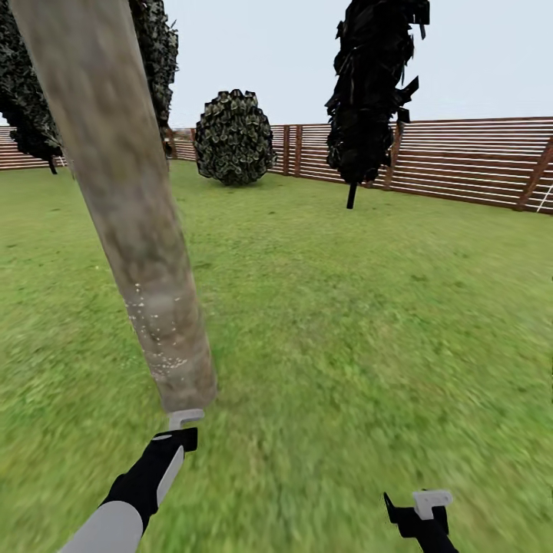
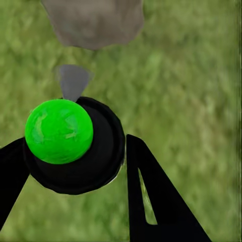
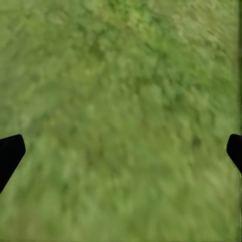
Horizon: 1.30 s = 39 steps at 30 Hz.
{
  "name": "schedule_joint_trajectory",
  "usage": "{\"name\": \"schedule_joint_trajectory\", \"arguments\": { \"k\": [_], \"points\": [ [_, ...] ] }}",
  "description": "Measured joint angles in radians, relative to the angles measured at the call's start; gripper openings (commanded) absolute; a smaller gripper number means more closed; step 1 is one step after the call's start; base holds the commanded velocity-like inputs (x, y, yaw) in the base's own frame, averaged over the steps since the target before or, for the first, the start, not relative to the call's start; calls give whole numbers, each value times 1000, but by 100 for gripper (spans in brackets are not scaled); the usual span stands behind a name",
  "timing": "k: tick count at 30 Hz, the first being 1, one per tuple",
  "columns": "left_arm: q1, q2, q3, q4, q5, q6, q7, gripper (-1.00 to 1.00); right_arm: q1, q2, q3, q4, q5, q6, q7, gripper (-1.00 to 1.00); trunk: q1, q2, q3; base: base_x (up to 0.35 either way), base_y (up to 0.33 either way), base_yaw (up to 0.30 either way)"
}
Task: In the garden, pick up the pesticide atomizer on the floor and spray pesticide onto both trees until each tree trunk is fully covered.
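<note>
Blurred green grass [image 3: 126, 101] across nearly the whole frame, mottled lighter and darker, sharper nowhere. Two black fingertips [image 3: 9, 154] of the right hand [image 3: 121, 154] poking in at nine o'clock and three o'clock, set wide apart with bare lawn between them. Gripping nothing, touching nothing.

Head camera: high, facing forward and down across lawn [image 1: 346, 322] to the far fence [image 1: 461, 161]; wrist cameras: close, facing down onto grass, the left sharing the near tree trunk [image 1: 146, 253] base [image 2: 93, 22].
</note>
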Motion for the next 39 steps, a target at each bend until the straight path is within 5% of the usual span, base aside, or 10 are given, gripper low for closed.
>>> {"name": "schedule_joint_trajectory", "arguments": {
  "k": [39],
  "points": [
    [0, -3, 0, 2, 0, 2, 0, -100, 0, 0, 0, 0, 0, 0, 0, 100, 0, 0, 0, 109, -269, 239]
  ]
}}
